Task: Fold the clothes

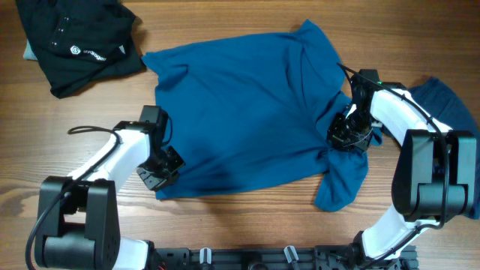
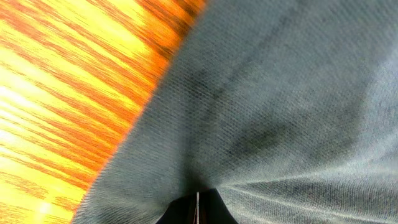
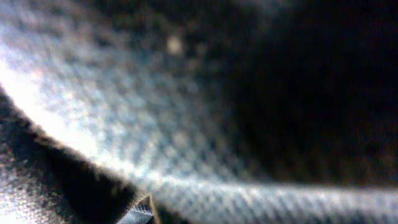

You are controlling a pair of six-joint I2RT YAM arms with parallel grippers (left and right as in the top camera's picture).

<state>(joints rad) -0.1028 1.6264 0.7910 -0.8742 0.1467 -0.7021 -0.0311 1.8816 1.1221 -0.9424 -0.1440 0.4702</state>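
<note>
Item: mid-blue T-shirt [image 1: 247,112], spread nearly flat at the centre of the wooden bench [image 1: 247,225], with some wrinkles. Its long axis runs left to right and tilts slightly; what looks like a sleeve hangs off the near right corner, so the hem probably lies at the left. Left fingers [image 1: 160,171]: at the shirt's near left corner and clamped on it. The left wrist view shows the cloth drawn in taut pleats down into the closed tips, with bare wood to one side. Right fingers [image 1: 349,133]: at the shirt's right edge, just above the hanging sleeve. Their own camera shows only blurred weave pressed close, but they are closed, and the cloth bunched beside them suggests a pinch on the shirt's edge. Governing relation: both holds sit along the near side, one at each end of the long axis, and the body of the shirt lies beyond them, away from the robot. A fold would likely carry this near edge over toward the far edge, each arm serving its own end. Second item: darker blue garment [image 1: 450,105], at the right margin, partly under the right arm and apart from the T-shirt. Other: black garment [image 1: 75,41] with a small white logo, crumpled at the far left corner. Containers: none in view.
</note>
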